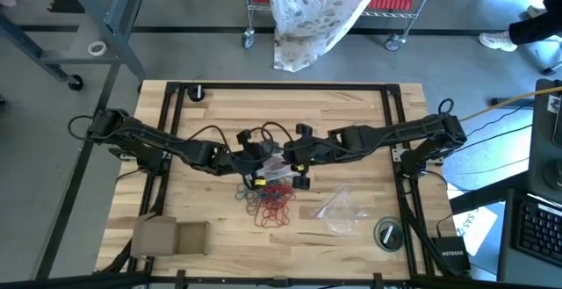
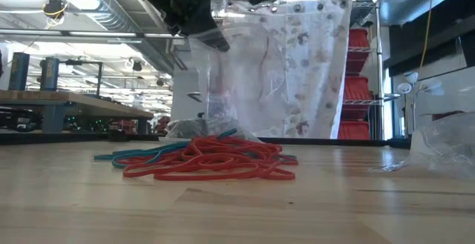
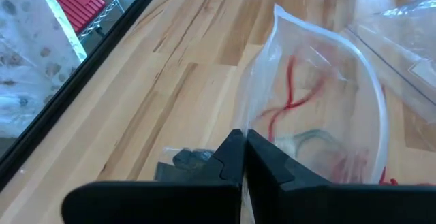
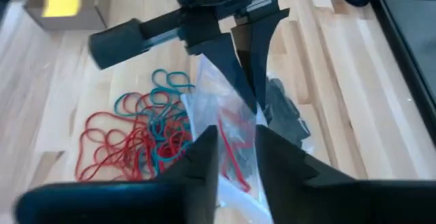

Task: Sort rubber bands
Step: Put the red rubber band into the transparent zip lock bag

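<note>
We see the rubber bands (image 1: 270, 204) lying in a loose tangle near the middle of the butcher-block table (image 1: 211, 131), thin red and teal loops overlapping in curls; from table height the pile (image 2: 208, 162) is low and flat, red strands over teal ones. A few red bands sit inside a clear plastic bag (image 3: 320, 101), its film thin, glossy and creased, which hangs above the pile. The left gripper (image 3: 243, 157) has its fingers pressed together, pinching the bag's rim. The right gripper (image 4: 236, 157) meets it from the other side, its fingers slightly parted above the bag, with none of the film between them. Beside the bag on the wood lies a small heap of dark bands (image 4: 283, 112). A second, crumpled clear bag (image 1: 340, 208) lies flat near the pile, toward the right arm's side, and a round tape roll (image 1: 388, 234) sits beyond it by the table's edge. A plain cardboard box (image 1: 169, 236) rests at the left arm's corner. Behind the table hangs a patterned translucent sheet (image 2: 297, 66) before red bins on a wire rack (image 2: 356, 81).
</note>
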